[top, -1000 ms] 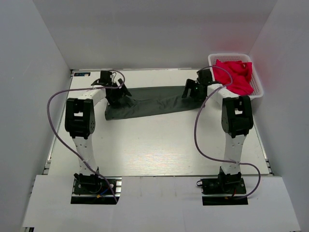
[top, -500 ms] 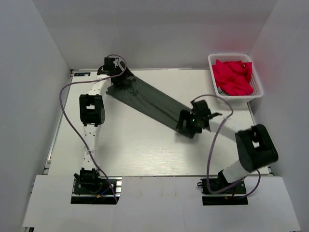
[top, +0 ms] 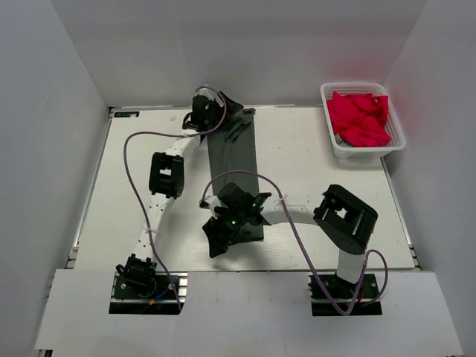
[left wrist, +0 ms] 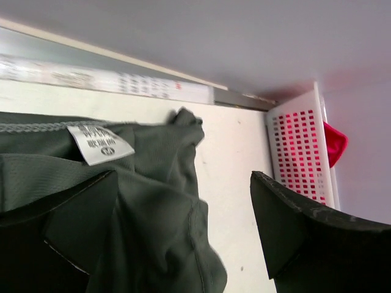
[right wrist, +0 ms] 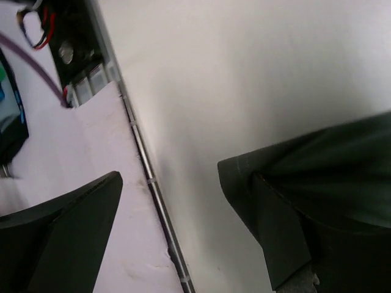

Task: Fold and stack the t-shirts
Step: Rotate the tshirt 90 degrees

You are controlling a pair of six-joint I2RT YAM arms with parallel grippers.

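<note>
Top external view: charcoal t-shirt (top: 232, 152) lies stretched lengthwise mid-table between left gripper (left wrist: 183, 177) and right gripper (right wrist: 170, 171), both gaping and pinching nothing, so I'd call this laying flat, and next comes gripping an edge to fold.

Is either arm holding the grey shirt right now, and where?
Nothing looks pinched. The left gripper stands open over the grey t-shirt at its labelled collar; the right gripper stands open at the other end.
</note>
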